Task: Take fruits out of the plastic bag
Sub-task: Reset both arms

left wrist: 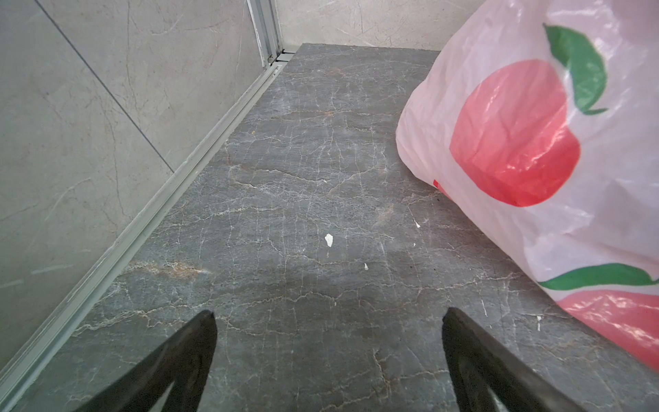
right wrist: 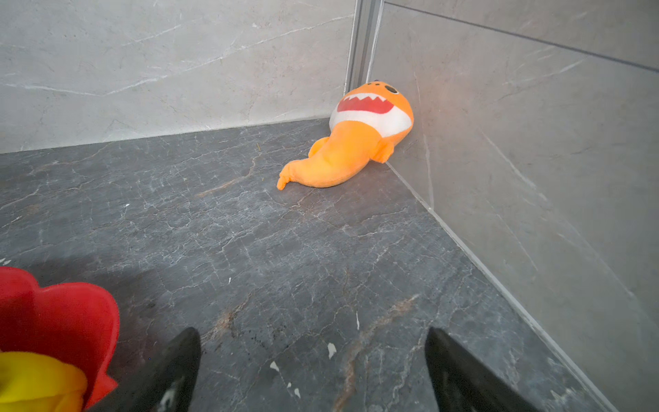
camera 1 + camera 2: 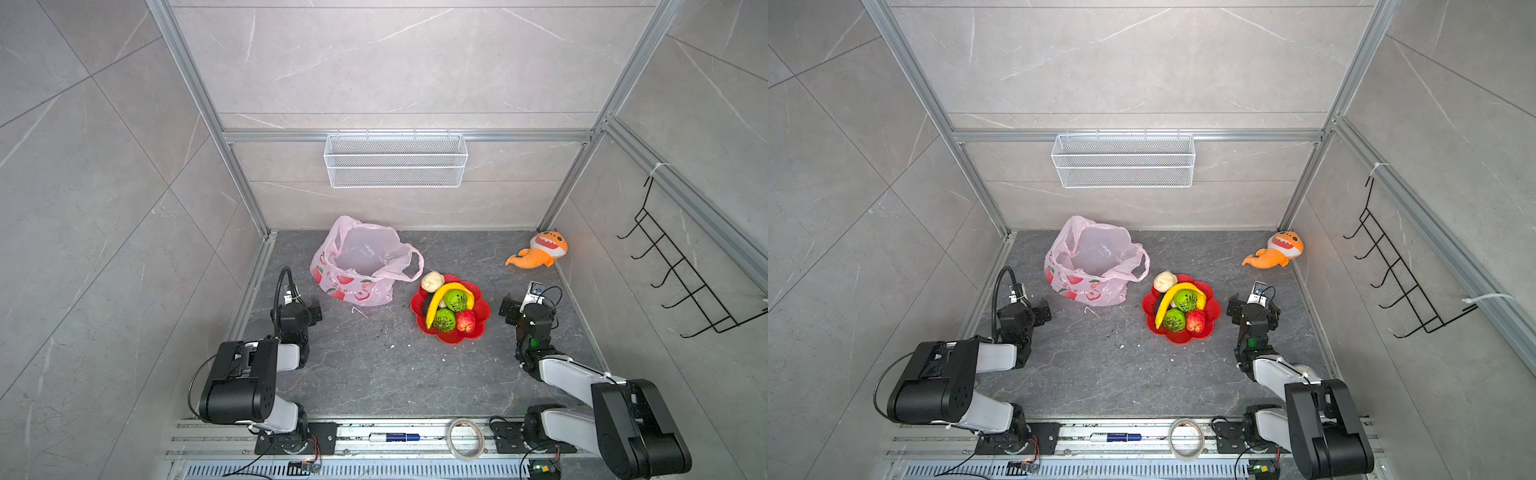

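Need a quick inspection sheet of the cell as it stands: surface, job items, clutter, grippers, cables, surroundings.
Surface: dark stone-look tabletop, white specks scattered on it.
Job's things: plastic bag stands open, no fruit seen inside; fruits piled on the red plate beside it.
Clutter: orange plush shark in the far corner; tape roll and marker on the front rail.
Grippers: left gripper open, empty, beside the bag; right gripper open, empty, beside the plate.
Cables: black cable loop over the left wrist; loose wires at the bases.
Surroundings: wire basket on the back wall; hook rack on the side wall.
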Controlling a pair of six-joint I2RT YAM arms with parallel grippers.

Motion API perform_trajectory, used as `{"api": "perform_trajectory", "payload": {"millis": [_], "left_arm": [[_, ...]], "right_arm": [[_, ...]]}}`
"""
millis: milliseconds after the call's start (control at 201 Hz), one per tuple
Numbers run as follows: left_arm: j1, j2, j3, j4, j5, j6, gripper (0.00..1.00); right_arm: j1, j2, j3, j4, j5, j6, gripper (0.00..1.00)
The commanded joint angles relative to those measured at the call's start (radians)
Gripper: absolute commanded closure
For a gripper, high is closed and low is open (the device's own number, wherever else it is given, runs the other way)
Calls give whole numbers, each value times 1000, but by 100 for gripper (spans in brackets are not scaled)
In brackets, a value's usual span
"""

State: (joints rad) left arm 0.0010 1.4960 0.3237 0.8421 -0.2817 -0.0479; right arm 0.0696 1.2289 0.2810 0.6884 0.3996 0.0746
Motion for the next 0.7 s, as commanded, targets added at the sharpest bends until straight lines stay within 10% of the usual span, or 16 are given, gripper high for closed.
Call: {"api": "perform_trajectory", "payload": {"millis": [0,692], "left_arm": [[5,7,21,40,7,6,0],[5,7,21,42,7,6,0]], "right_arm": [[-3,7,-2,31,-31,-5,1],[-3,108,0,159,-199,8,1]]}}
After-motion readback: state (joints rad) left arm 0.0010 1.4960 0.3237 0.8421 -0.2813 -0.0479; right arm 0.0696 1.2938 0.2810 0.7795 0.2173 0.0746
